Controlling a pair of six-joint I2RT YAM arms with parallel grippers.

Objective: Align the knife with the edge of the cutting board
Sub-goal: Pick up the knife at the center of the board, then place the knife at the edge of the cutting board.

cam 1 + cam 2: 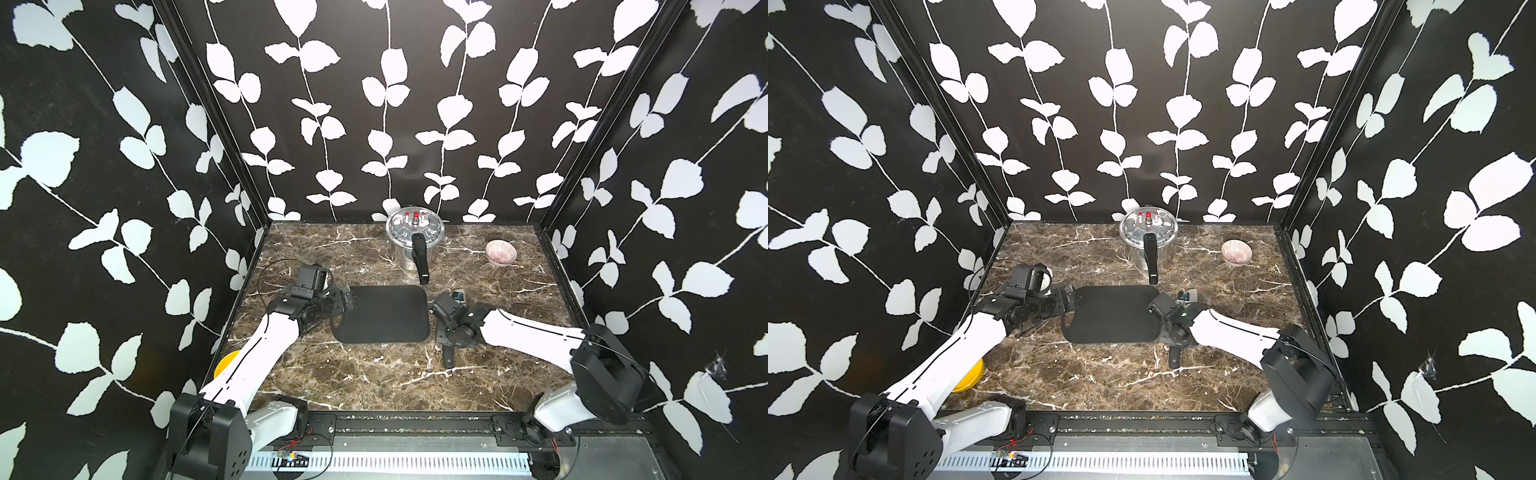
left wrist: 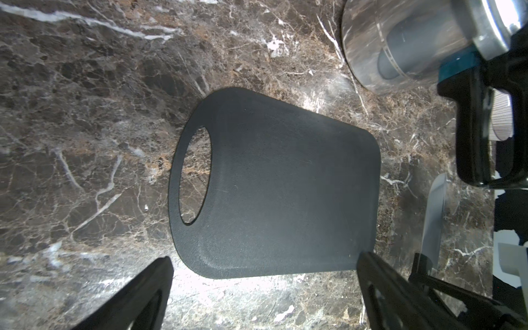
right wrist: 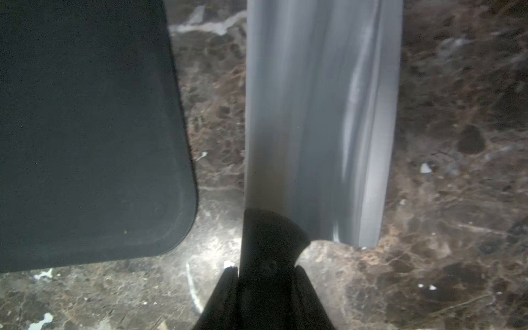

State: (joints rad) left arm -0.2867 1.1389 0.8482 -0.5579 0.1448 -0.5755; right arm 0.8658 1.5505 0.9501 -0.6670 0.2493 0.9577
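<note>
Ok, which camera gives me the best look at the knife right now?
Right wrist: the knife fills it, handle clamped in the right pincer, with a gap between blade and cutting board. Both top views show only its handle end; left wrist, a blade sliver.

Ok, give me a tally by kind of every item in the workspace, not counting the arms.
cutting board: 1
knife: 1
steel pot: 1
bowl: 1
yellow item, partly hidden under the left arm: 1
Total: 5
</note>
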